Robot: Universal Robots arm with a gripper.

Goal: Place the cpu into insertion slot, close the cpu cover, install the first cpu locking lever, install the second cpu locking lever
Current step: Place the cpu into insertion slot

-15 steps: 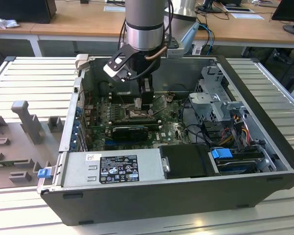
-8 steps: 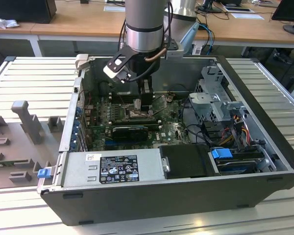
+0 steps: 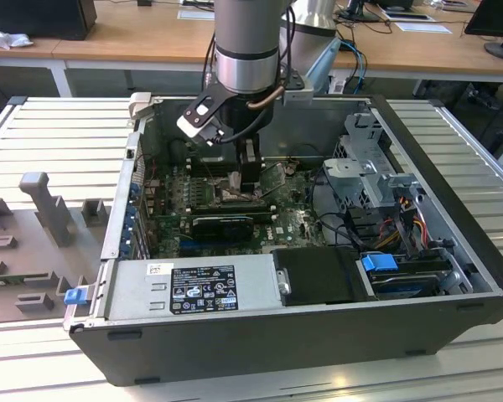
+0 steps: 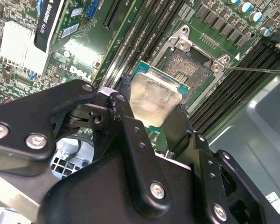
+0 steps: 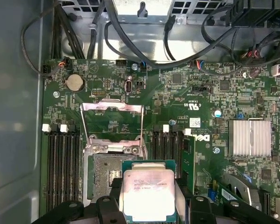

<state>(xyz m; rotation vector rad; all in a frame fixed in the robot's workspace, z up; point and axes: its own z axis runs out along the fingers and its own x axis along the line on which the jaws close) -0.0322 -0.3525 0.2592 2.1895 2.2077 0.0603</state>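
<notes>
Hand [image 4: 154,100] pinching cpu [image 4: 155,93] by opposite edges. In both wrist views cpu hangs partly over slot [image 5: 105,177], not seated; cover [image 5: 112,107] stands open. Exterior view: hand around 11 o'clock from case [image 3: 260,335] centre.

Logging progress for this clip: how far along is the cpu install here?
Nothing is finished yet. In hand: the gripper holds the cpu at the slot's edge, not seated. The cover stands open, so seating, closing and locking remain.
</notes>
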